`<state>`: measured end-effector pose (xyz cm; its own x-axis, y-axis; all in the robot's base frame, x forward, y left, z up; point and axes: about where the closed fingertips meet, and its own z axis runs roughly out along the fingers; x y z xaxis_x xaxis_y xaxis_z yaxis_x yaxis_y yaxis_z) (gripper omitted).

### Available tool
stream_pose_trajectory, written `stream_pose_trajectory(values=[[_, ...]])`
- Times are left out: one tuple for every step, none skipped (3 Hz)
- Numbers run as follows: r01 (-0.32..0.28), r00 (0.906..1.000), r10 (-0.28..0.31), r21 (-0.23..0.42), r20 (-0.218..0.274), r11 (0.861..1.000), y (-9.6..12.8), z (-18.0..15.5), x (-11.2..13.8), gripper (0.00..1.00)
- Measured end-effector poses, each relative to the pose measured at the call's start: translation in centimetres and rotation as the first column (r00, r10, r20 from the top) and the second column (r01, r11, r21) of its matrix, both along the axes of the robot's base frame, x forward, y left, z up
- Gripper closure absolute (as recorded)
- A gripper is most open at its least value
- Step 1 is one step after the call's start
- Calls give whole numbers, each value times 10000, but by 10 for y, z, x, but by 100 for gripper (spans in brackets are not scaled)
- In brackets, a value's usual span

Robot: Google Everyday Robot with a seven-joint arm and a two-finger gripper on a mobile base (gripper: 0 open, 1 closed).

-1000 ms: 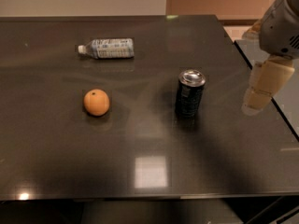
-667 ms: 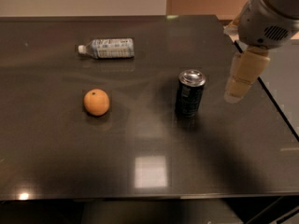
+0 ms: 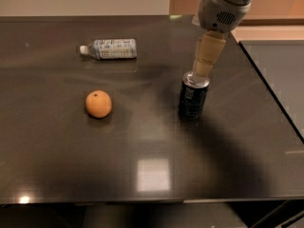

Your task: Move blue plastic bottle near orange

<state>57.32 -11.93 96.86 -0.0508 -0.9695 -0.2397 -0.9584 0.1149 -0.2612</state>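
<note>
So the big change for us over the last second is the arm. The gripper (image 3: 203, 69) was hanging out past the right edge of the table (image 3: 57, 165), and it has swung left and inward, so now it sits right above the silver top of the dark can (image 3: 193, 99). From this angle we can't say whether it's actually touching the can or just passing over or behind it, but the gripper is fully open. Nothing else has budged. The blue plastic bottle (image 3: 111, 49) is lying on its side toward the back left of the table, white cap pointing left, same spot as before. The orange (image 3: 98, 103) is sitting in front of it, closer to us and apart from it, and it hasn't rolled anywhere. The can stands upright to the right of the orange. Our read is that this is only the approach phase: the arm is heading across toward the bottle and the real work hasn't started, since the bottle is untouched. The one thing we'd watch is that can, because it's right under the gripper's path and looks easy to clip and knock over.
</note>
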Motion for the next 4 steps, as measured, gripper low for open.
stream_pose_trajectory(values=[[-238,9997,237,-49,-84,9997,36,-9,35,0],[-179,9997,178,-95,-152,9998,68,-22,72,0],[40,9996,-42,-85,-279,10000,95,-36,106,0],[398,9984,-394,101,-417,9992,112,-53,136,0]])
